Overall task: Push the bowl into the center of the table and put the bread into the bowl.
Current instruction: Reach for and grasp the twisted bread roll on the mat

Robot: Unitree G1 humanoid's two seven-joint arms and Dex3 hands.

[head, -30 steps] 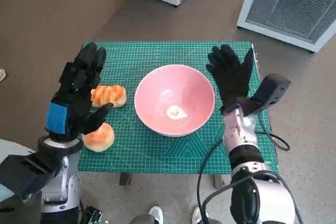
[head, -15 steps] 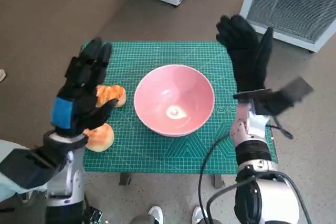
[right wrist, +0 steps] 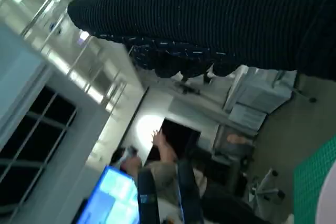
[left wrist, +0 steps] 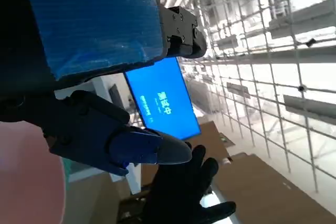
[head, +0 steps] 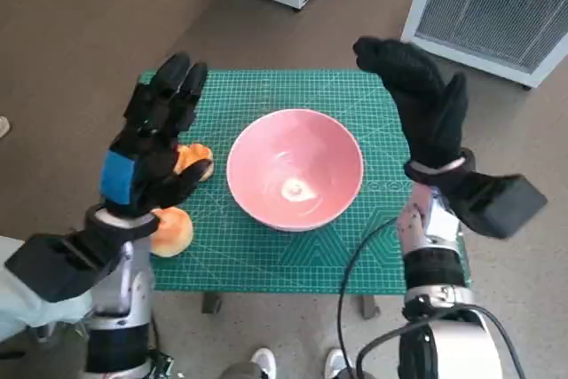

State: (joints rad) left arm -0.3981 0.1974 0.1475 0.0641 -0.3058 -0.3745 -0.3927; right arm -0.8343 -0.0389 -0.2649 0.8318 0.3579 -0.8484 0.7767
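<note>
Fingers of the left hand are spread wide and hold nothing in the head view; that hand is raised above the left part of the bench, its blue-taped back toward the camera. Spread as well are the fingers of the right hand, which holds nothing and is lifted over the bench's far right corner. The pink bowl stands upright at about the middle of the green cutting mat that covers the bench, between the two hands and touched by neither. Two pieces of bread lie on the mat left of the bowl: one bun just beside the bowl's rim and partly hidden by the left hand, the other bun nearer the front edge, apart from the bowl. White grilled cabinets stand on the floor beyond the bench.

From the left wrist view, the left hand's taped back fills the upper corner, its dark fingers are apart, and the gloved right hand shows beyond them, open. A bright blue screen glows behind.

From the right wrist view, the glove runs as a dark band; whether its fingers are apart cannot be told here. A person is near a blue screen.
</note>
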